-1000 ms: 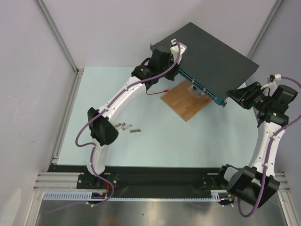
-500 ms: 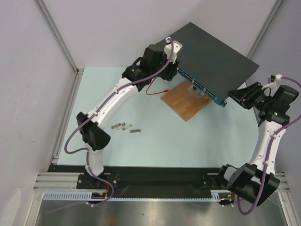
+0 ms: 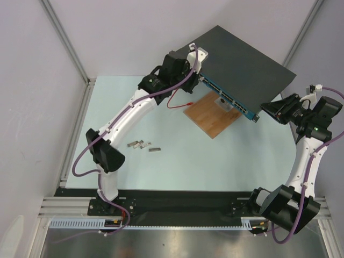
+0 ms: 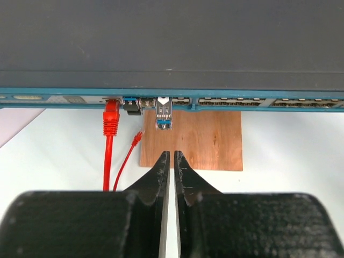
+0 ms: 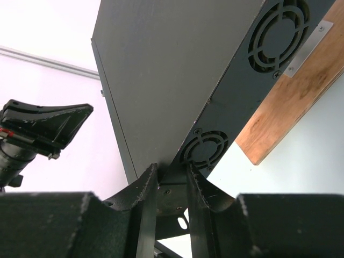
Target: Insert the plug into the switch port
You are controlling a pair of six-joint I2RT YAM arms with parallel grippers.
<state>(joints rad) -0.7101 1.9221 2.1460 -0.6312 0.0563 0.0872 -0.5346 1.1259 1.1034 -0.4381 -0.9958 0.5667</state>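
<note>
Small stiff plug, likely light: pinch its blue end. The left claw is closed, empty; right claw clamps the switch.

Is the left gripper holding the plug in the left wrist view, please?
No, the left gripper is shut on nothing, and the silver plug sits in a port of the switch ahead of it.

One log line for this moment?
left gripper: shut, empty | plug: in switch port | right gripper: gripping switch corner
</note>
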